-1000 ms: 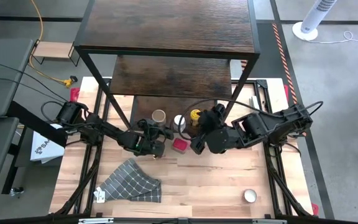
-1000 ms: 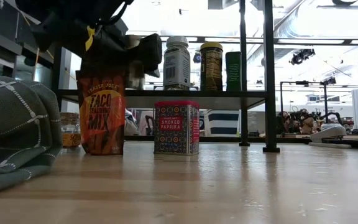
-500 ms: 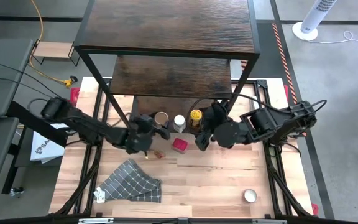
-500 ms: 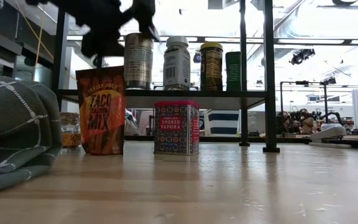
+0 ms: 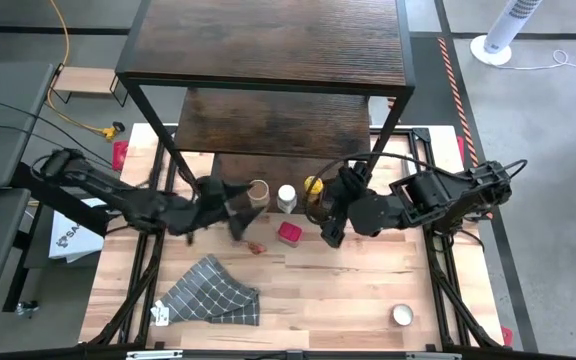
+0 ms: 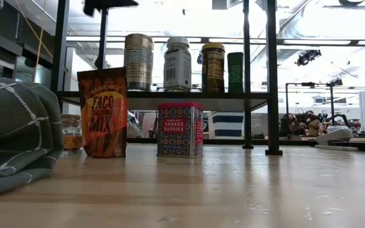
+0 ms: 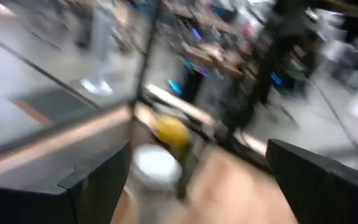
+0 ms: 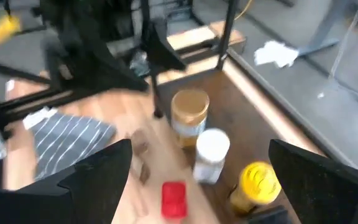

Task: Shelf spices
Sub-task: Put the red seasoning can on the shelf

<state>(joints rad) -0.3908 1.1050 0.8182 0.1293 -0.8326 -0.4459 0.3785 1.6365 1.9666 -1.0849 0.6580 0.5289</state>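
Note:
The shelf (image 5: 268,40) stands at the table's far side. On its lowest board (image 6: 170,100) stand spices in a row: a tan-lidded jar (image 5: 258,189), a white-lidded one (image 5: 287,196), a yellow-lidded one (image 5: 314,186) and a green one (image 6: 235,71). In front of the board, a red paprika tin (image 5: 289,233) and a taco mix pouch (image 6: 104,113) stand on the table. My left gripper (image 5: 236,208) hangs open, above and left of the tan-lidded jar. My right gripper (image 5: 326,228) hovers open right of the tin.
A grey checked cloth (image 5: 213,292) lies bunched at the near left. A small round tin (image 5: 402,315) sits alone at the near right. The shelf's black frame posts (image 6: 272,76) stand around the jars. Bare wood lies between cloth and round tin.
My left gripper, open throughout, has risen from around the tan-lidded jar and drawn back toward the table's left, tipping up toward level. The jar stays standing on the lowest board. My right gripper has hardly moved.

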